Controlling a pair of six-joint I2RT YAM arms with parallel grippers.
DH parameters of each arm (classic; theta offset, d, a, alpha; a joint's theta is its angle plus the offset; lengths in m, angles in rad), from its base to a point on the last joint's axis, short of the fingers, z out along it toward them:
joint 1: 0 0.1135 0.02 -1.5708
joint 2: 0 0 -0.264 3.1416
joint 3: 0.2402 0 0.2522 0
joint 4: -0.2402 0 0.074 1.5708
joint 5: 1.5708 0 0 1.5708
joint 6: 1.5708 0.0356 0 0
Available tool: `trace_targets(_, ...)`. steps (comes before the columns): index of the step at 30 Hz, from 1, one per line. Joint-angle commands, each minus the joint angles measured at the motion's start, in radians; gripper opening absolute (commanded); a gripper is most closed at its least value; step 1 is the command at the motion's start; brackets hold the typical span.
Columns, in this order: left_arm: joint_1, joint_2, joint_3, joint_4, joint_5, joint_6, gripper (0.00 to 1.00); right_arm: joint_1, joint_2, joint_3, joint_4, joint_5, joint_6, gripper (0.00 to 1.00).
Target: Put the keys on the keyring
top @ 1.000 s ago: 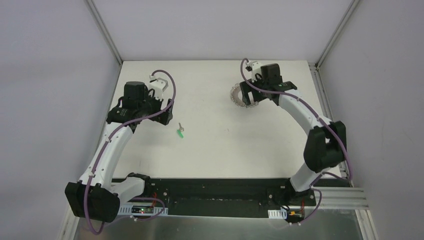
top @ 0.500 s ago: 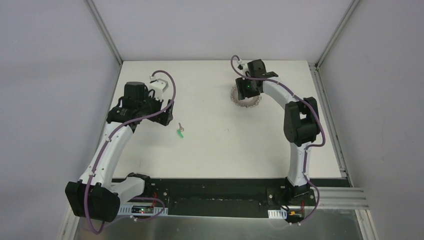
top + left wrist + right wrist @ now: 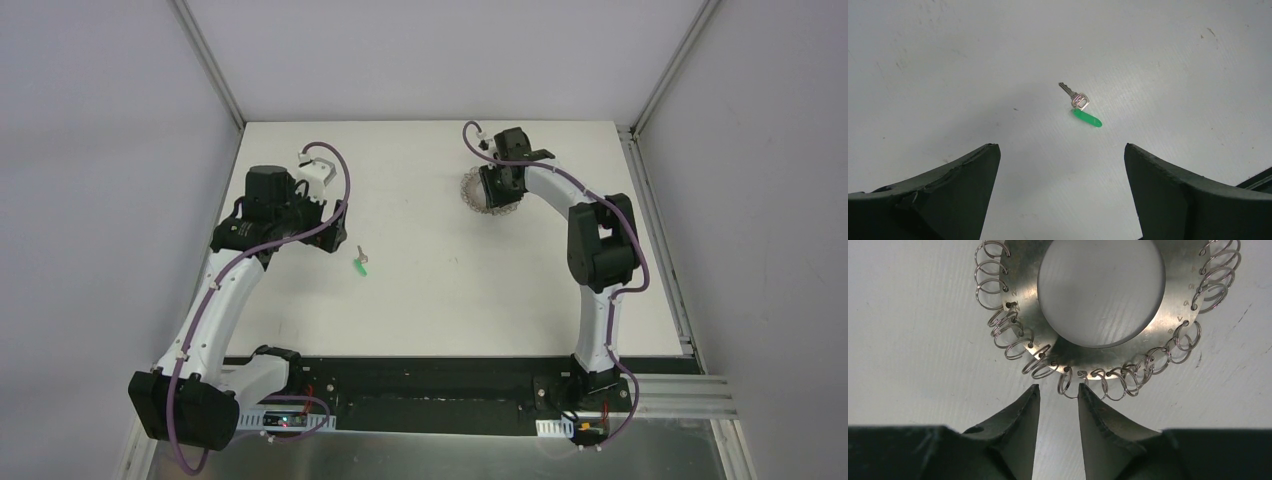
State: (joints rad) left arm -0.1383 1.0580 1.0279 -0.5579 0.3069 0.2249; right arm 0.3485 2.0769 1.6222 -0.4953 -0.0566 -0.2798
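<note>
Right gripper (image 3: pixel 1058 386) narrowed at the keyring (image 3: pixel 1063 355); left gripper (image 3: pixel 1062 146) wide above the key (image 3: pixel 1081 104).
The right gripper's jaws stood at a narrow gap, clamped on nothing, with its fingertips (image 3: pixel 1034 390) just beside the keyring's near rim and one small wire loop (image 3: pixel 1068 386) at the mouth of the gap. The keyring lay flat on the white table (image 3: pixel 1173 60), toward its far right. The left gripper's jaws were spread wide; the green-headed key lay on the table ahead of them, touching neither finger and well apart from the keyring.
</note>
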Motion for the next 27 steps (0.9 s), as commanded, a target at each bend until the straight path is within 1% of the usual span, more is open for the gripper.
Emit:
trace_targets(1,-0.007,-0.025,-0.014,0.025,0.022,-0.002,1.00,-0.002,-0.001,0.029,-0.026,0.032,0.007,0.36)
trace_targets(5,-0.007,-0.023,-0.020,0.032,0.024,-0.002,1.00,-0.005,0.018,0.040,-0.031,0.034,0.002,0.34)
trace_targets(13,-0.007,-0.017,-0.018,0.032,0.028,-0.005,1.00,-0.008,0.062,0.078,-0.051,0.026,0.001,0.26)
trace_targets(18,-0.007,-0.025,-0.022,0.032,0.022,-0.001,1.00,-0.009,0.074,0.093,-0.055,0.026,-0.001,0.18)
trace_targets(20,-0.007,-0.030,-0.025,0.032,0.020,0.002,1.00,-0.008,0.074,0.092,-0.057,0.027,-0.002,0.12)
trace_targets(23,-0.007,-0.036,-0.028,0.032,0.021,0.004,1.00,-0.008,0.064,0.088,-0.060,0.032,-0.007,0.00)
trace_targets(27,-0.007,-0.035,-0.025,0.032,0.028,0.005,1.00,-0.011,0.020,0.083,-0.067,0.023,-0.024,0.00)
